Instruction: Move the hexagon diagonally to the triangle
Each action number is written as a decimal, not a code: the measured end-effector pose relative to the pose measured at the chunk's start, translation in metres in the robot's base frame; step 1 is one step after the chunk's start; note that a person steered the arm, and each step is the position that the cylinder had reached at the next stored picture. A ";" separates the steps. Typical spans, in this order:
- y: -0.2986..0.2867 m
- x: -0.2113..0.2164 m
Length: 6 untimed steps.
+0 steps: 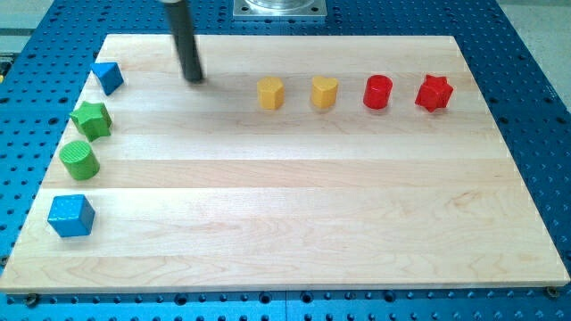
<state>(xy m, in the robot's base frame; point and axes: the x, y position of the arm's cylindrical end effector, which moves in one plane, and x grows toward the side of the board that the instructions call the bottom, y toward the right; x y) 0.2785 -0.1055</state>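
Nearest, at the board's [294,267] left edge, sits a blue cube [70,216]; beyond it a green cylinder [79,160], then a green star [92,119], then the blue triangle [108,77] at the far left corner. Along the far side runs a row: the yellow hexagon [270,93], a yellow heart [325,92], a red cylinder [378,92] and a red star [434,93] rightmost. My tip [194,80] is moving between the triangle and the hexagon, well apart from both; there is no pincer, only the bare rod. The hexagon looks light, rigid and prone to slide or spin; I would press squarely on its flat right face.
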 end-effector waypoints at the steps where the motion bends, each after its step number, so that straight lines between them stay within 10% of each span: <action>1: 0.054 -0.017; 6: 0.069 0.150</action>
